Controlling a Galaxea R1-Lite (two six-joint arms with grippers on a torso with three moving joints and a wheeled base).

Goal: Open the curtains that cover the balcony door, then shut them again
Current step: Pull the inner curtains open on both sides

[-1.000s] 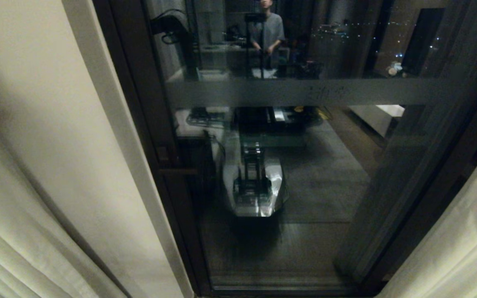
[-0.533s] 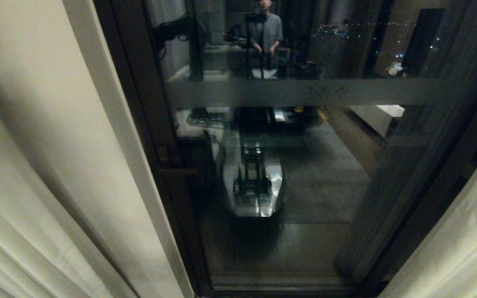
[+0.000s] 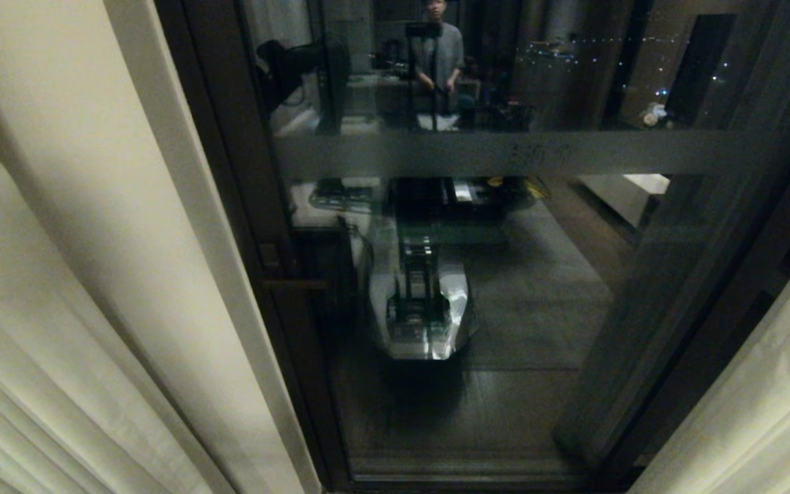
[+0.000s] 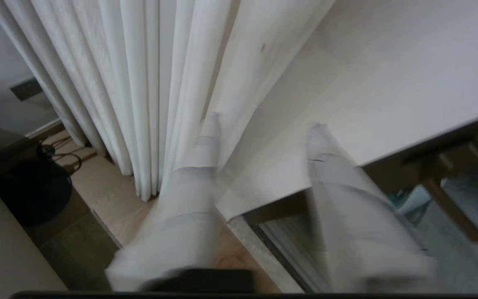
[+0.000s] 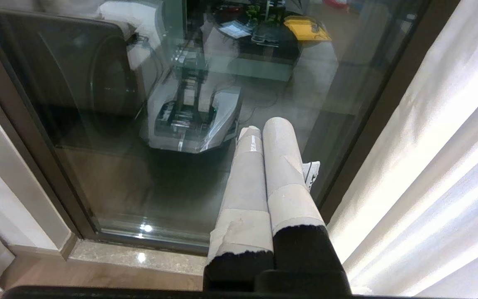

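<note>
Head view: pleated cream curtains (image 3: 38, 384) parted, left end effector (image 4: 264, 128) apart, right end effector (image 5: 259, 126) together.

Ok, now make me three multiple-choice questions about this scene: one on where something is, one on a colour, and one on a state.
1. Where do the curtains hang relative to the balcony door?
A. Drawn across the middle of the glass
B. At both sides, with the glass bare between them
C. On the right side only

2. What colour is the door frame?
A. White
B. Red
C. Dark brown-black

3. How does the right pincer stand?
A. Shut, fingers pressed together, holding nothing
B. Spread wide open
C. Clamped on a curtain fold

Answers:
1 B: in the head view, cream fabric shows at the left and right edges and the pane is uncovered.
2 C: the frame beside the pale wall strip is very dark.
3 A: in the right wrist view, the two taped fingers touch along their length in front of the glass.
</note>
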